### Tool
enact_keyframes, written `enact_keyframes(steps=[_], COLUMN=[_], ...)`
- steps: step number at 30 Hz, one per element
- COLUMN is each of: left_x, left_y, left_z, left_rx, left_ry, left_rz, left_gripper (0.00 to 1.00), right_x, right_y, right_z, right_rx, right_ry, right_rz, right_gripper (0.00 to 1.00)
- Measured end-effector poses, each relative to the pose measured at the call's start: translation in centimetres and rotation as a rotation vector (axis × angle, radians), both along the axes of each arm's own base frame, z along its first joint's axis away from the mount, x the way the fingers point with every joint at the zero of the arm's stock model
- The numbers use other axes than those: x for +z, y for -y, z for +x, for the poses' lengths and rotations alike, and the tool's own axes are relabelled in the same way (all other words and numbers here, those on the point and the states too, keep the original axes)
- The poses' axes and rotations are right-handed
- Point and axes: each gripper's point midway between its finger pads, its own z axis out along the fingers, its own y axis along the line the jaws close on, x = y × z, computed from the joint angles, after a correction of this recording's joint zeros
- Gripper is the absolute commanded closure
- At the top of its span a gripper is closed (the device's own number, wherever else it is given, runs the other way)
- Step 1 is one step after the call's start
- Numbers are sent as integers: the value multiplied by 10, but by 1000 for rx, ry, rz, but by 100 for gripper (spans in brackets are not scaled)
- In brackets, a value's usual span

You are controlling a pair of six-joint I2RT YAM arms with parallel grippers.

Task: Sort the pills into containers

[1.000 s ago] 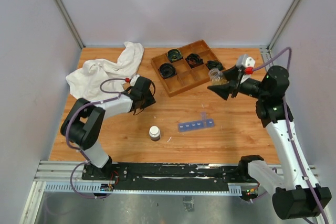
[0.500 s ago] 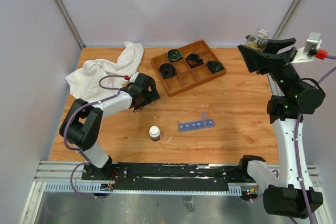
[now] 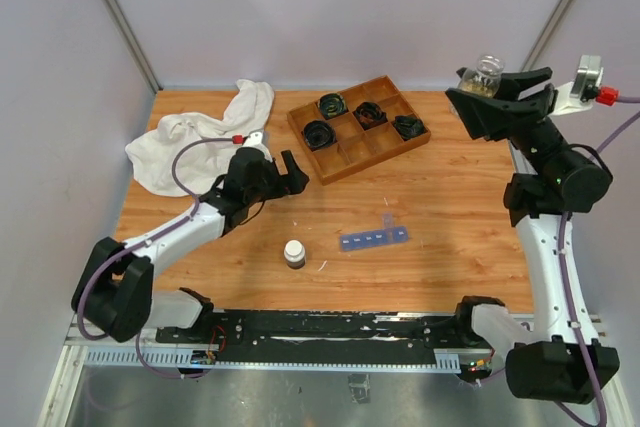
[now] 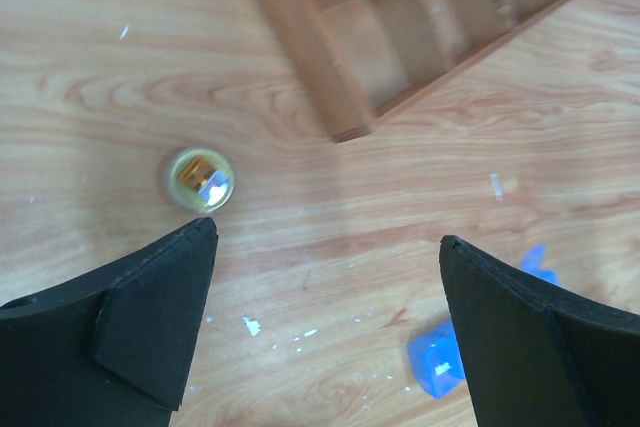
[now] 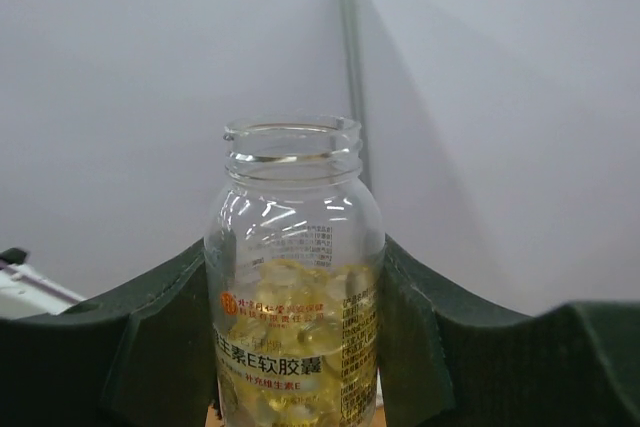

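My right gripper [image 3: 490,89] is raised high at the back right, shut on a clear, uncapped glass bottle [image 3: 482,74]. The right wrist view shows the bottle [image 5: 292,247] upright between the fingers [image 5: 430,327], with yellow pills [image 5: 290,297] heaped inside. The containers, a blue organizer strip [image 3: 373,238], lie on the wooden table; one blue corner [image 4: 435,362] shows beside my left gripper's right finger. My left gripper [image 3: 282,168] hovers open near the tray's near corner, with nothing between its jaws [image 4: 328,232]. A small round gold cap [image 4: 200,179] lies on the wood just beyond the left fingertip.
A brown divided tray [image 3: 345,162] with black coiled cables stands at the back centre; its corner [image 4: 340,117] is just ahead of the left gripper. A small dark bottle with a white cap [image 3: 294,252] stands near the front. A white cloth [image 3: 205,132] lies at the back left.
My left gripper has gone from partly open to wide open and reached further right. My right arm has lifted the bottle from beside the tray up to the back right.
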Motion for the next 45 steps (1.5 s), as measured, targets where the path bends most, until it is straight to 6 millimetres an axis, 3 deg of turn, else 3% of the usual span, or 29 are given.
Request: enact_keyframes(steps=[4,7,9,14,17,22,30,35,41,45], left_x=[37,57,66,95,109,109,132,134,136,131], left_y=[6,10,10,9,3,1,-12,-25,-30,-30], left_z=[-4,-11,-19,-35,-47,-63,-72,-78,-83,-84], left_rx=[-88,-151,-194,-260,-268,-306,-271,-221,-208,-212], left_ry=[170,278,347,515,630,708,826,866,891,889], left_rz=[-39,-61,-67,-75,-94,-106,-89,-78,-75,-71], left_gripper=[1,1,1,1,1,1,1,1,1,1], right_x=[-12,-20,-21,-52,-89,-171,-263,-328,-384,-408], right_y=[-24,-15,-25,-26,-35,-40,-31,-22,-8,1], right_z=[-10,0,-12,-2,-9,-4,-8,-9,-9,-8], right_rx=[93,30,94,65,132,186,209,251,306,328], right_ry=[25,-8,40,-1,-4,-83,-77,-164,-232,-242], right_rz=[-48,-66,-101,-195,-278,-471,-770,-906,-1052,-1136], right_gripper=[100,99,99,99,99,99,99,98,97,96])
